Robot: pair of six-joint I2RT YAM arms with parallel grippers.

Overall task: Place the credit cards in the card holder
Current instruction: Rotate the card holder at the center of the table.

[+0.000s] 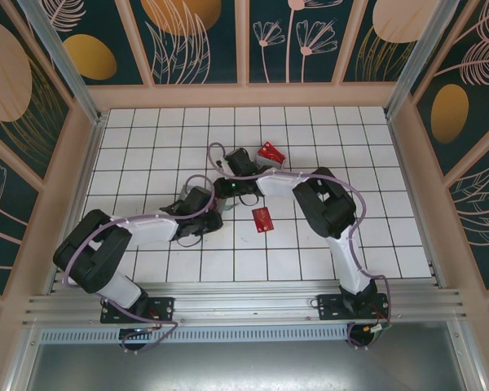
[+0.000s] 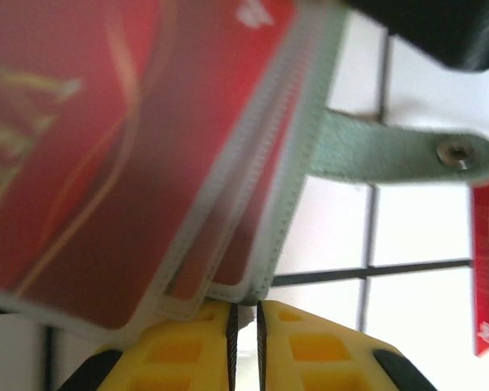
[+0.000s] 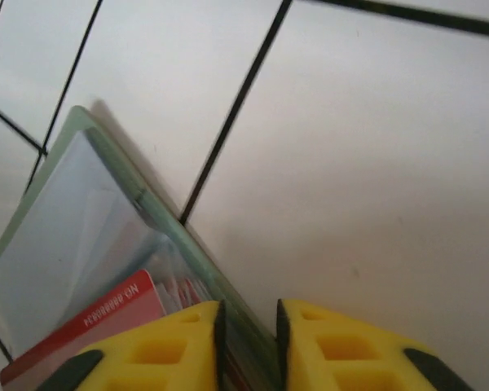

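Holder (image 3: 81, 220) sits mid-table, between the two wrists, with its clear sleeves fanned open.

Left gripper (image 2: 244, 314): fingers nearly together, nipping the bottom edge of the sleeves. The strap (image 2: 391, 153) with its snap hangs free to the side, unfastened.

Right gripper (image 3: 248, 314): the holder's green edge runs into a narrow gap between the fingers. Whether they press on it or merely straddle it, I cannot tell.

Progress: red cards (image 2: 106, 147) already lie in at least two sleeves, and the right wrist view shows one card (image 3: 106, 314) with printed numbers part-way into a pocket. That looks seated or close to it, but I can't say which.

Left to do: one red card lies loose on the table (image 1: 375, 228), just beside the right forearm, and a far one (image 1: 270, 152) sits in a box beyond the grippers. No blue card is in sight.

Judgement: roughly midway, with two pickups and insertions outstanding and then perhaps closing the strap.
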